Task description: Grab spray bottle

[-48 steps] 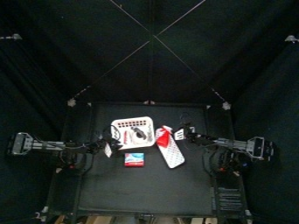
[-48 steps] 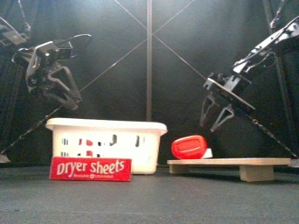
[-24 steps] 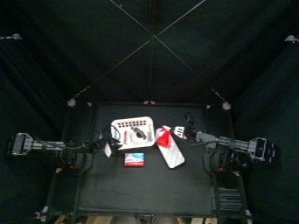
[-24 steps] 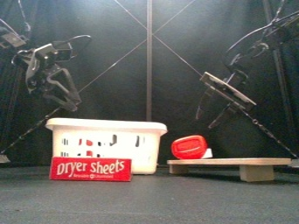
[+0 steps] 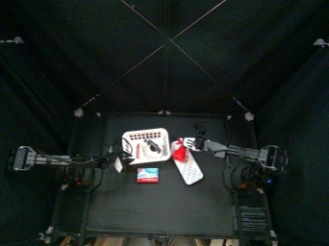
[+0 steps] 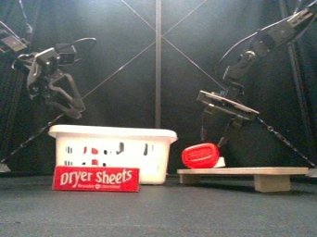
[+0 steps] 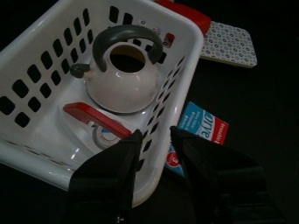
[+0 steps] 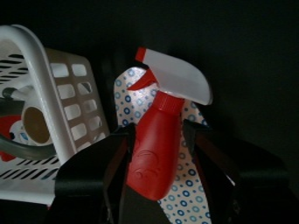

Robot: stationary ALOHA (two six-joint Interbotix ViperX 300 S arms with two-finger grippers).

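The spray bottle (image 5: 189, 165) lies on a white speckled board to the right of the white basket (image 5: 130, 134), its head white and its body red. My right gripper (image 5: 194, 144) is open and hangs low over the red body. In the right wrist view the jaws of the right gripper (image 8: 160, 140) stand on either side of the red body (image 8: 156, 150), apart from it. My left gripper (image 6: 56, 93) is open and empty, above the basket's left end; it also shows in the left wrist view (image 7: 159, 140).
The basket (image 7: 35, 61) holds a white kettle with a grey handle (image 7: 126, 70) and a red-and-white item (image 7: 96, 122). A flat blue-and-red dryer sheets box (image 6: 95, 178) lies in front of the basket. Black curtains surround the table.
My right gripper has moved left, from beside the bottle to over its red body. The left arm and the objects have not moved.
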